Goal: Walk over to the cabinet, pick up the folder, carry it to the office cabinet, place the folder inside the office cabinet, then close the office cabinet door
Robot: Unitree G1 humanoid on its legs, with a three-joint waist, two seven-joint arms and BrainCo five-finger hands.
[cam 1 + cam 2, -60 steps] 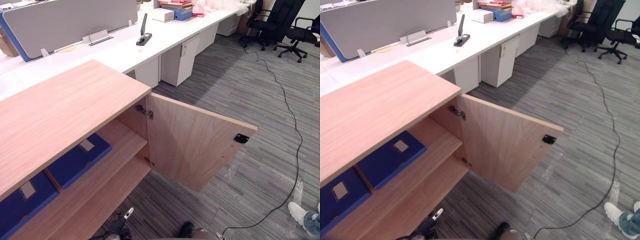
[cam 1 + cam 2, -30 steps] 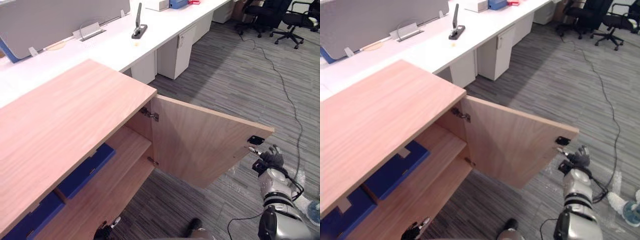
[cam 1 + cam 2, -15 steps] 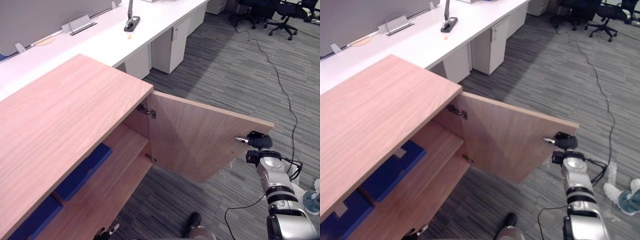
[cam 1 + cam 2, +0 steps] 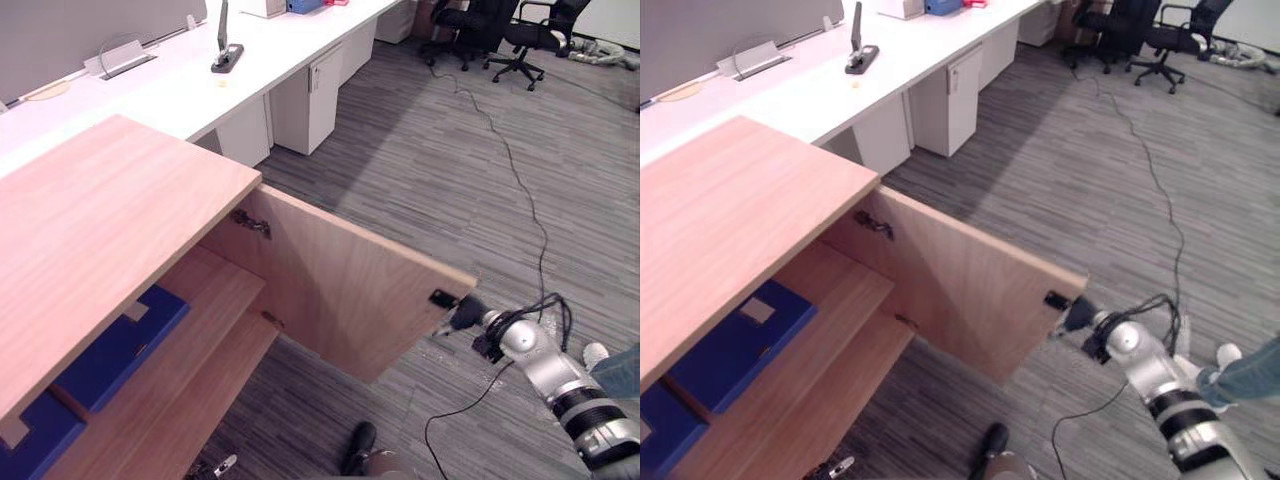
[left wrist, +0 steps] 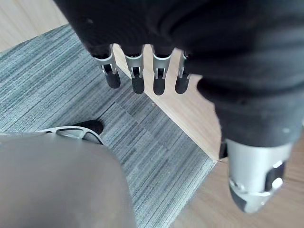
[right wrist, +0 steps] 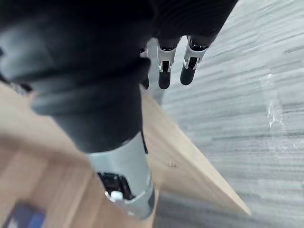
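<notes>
- Standing wide open, the office cabinet (image 4: 110, 200) is seen on the robot's left, with its front facing the carpeted floor (image 4: 450, 150).
- The door (image 4: 340, 290) is hinged at the cabinet's right-hand end. It juts out from the cabinet front, so its inner face is shown and its free edge points away to the robot's right.
- A blue folder (image 4: 735, 345) is laid flat on the upper shelf (image 4: 200, 300) inside the cabinet. Its long axis runs roughly along the shelf's front edge, and its pale label is at the end nearer the door.
- A second folder (image 4: 655, 425) is laid beside it, farther left, so the placing step is judged done and only the closing is left.
- The right hand (image 4: 466, 313) is held at the door's free edge, well apart from the folder and far nearer the door than the other hand. Its fingers are held straight and close together, with nothing pinched; whether the wood is touched cannot be told.
- The left hand (image 5: 137, 78) is hung low over the floor by the cabinet's base, with its fingers straight, side by side and empty.
- A black latch (image 4: 443, 298) is fixed on the inner face just beside the right hand. A push from the outer face, leftward towards the cabinet, is judged to be what the coming move calls for.
</notes>
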